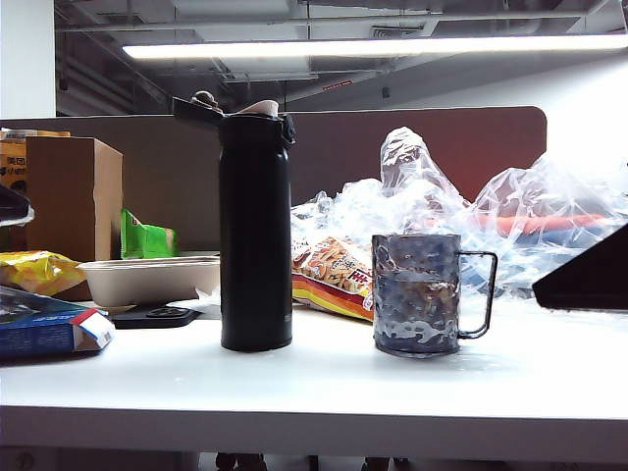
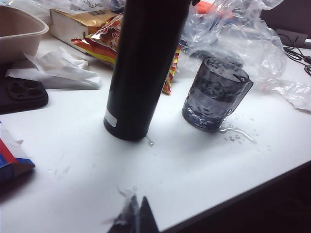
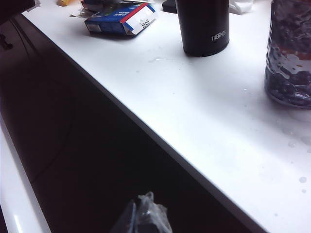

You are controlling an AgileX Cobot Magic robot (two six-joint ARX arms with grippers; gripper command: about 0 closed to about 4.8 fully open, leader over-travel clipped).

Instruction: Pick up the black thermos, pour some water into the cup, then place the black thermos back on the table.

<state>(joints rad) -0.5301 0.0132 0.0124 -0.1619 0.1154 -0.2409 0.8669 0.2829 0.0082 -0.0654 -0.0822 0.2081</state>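
A: Where do you see the black thermos point(image 1: 255, 231)?

B: Upright on the table point(image 1: 324, 388), lid flipped open, left of the cup point(image 1: 417, 293) and apart from it.

A: And your claws?

B: Left gripper point(image 2: 135, 218) and right gripper point(image 3: 142, 219) both pinched closed, empty, at the near edge. Droplets point(image 2: 238, 136) lie by the cup.

"THERMOS" on black thermos point(image 3: 202, 24) base.

Matte black on the thermos point(image 1: 255, 235) with a white label near its base, dark glossy dimpled grey on the cup point(image 1: 417, 292) beside it, plain white across the table point(image 1: 324, 392), beige tray-bowl point(image 1: 149, 279), perhaps red-yellow snack packet point(image 1: 332, 277) behind.
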